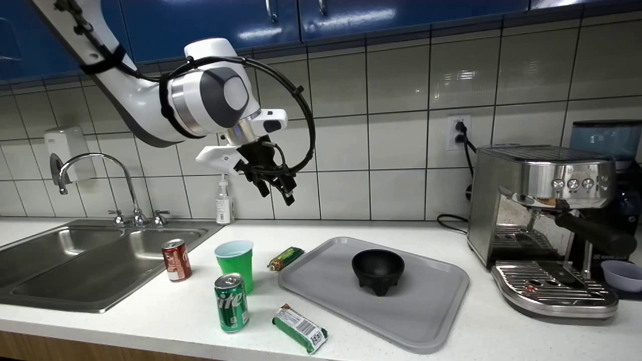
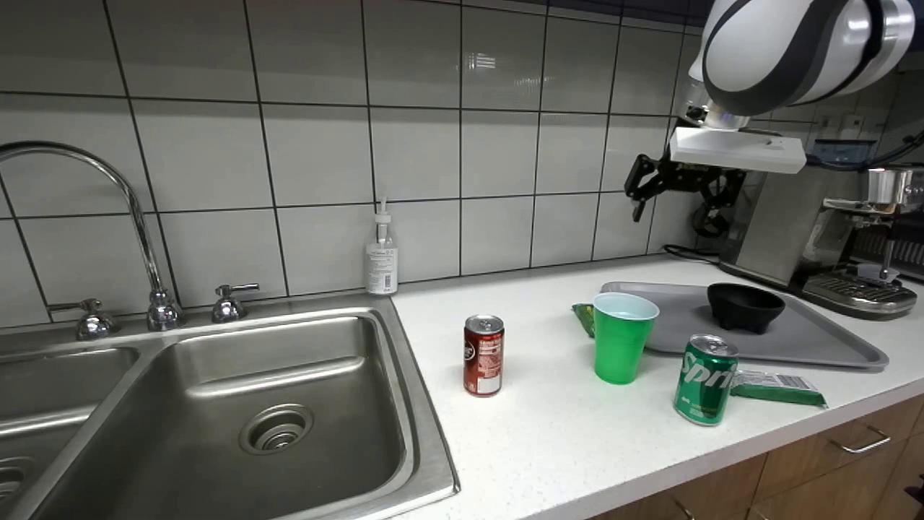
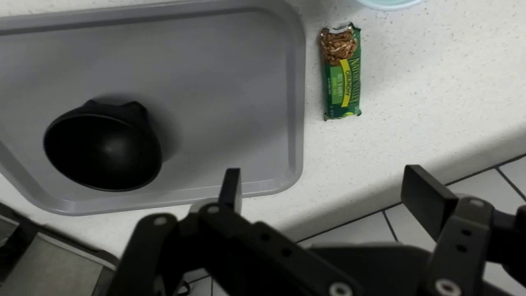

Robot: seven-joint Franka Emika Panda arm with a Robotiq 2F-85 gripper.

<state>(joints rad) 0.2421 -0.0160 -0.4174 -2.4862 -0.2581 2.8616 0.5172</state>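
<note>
At the left of the wrist view, a round black bowl (image 3: 102, 152) with stubby feet stands on a flat grey tray (image 3: 230, 82) with rounded corners, whose right edge comes just past the middle of the frame. Low in the frame, the black two-fingered gripper (image 3: 326, 187) has its fingers spread wide with nothing between them; in both exterior views it hangs well above the white counter (image 1: 175, 311), touching nothing. Right of centre in the upper wrist view, a slim granola bar (image 3: 342, 78) in a green printed wrapper lies just beside the tray. Its long side runs up and down the frame, so fingers parted left and right would suit its narrow width; a light squeeze at mid-length looks wisest, since it may crumble. A wide spread could catch the tray's raised rim, so narrowing early would help. Further right, at the top edge, a green plastic cup (image 3: 389, 3), only its rim in view, calls for clearance too.
</note>
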